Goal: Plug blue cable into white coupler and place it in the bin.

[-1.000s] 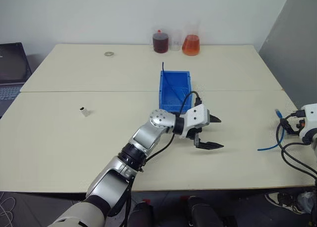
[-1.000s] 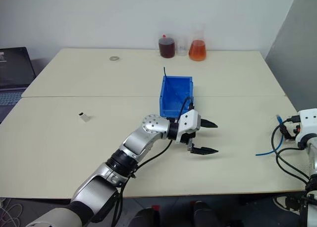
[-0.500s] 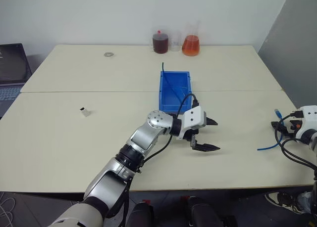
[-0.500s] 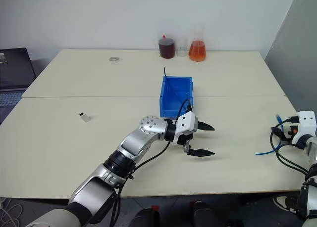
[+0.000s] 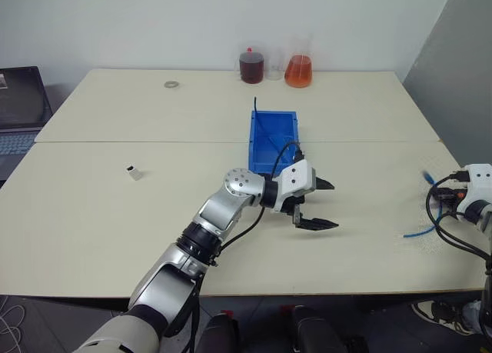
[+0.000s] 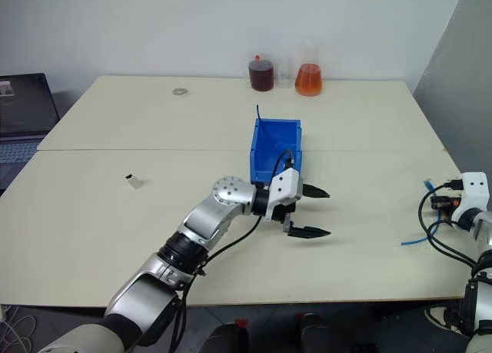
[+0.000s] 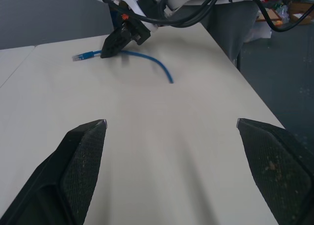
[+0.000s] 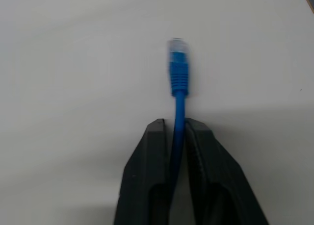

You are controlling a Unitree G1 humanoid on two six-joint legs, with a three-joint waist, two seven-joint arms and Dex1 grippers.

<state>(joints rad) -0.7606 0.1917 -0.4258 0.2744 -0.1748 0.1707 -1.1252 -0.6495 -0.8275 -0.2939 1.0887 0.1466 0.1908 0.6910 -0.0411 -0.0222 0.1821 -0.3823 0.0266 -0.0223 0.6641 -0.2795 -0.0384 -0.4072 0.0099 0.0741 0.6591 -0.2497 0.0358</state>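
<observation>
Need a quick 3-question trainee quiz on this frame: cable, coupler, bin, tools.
1. True or false: the right tool is shut on the blue cable.
2. Where is the white coupler? A) in the bin B) on the table, on the robot's left side C) in the left tool
3. Fill in: the left tool is ____, just in front of the bin.

Key: 1 true; 2 B; 3 open.

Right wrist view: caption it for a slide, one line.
Right gripper shut on the blue cable, its clear plug pointing out over the pale table.
</observation>
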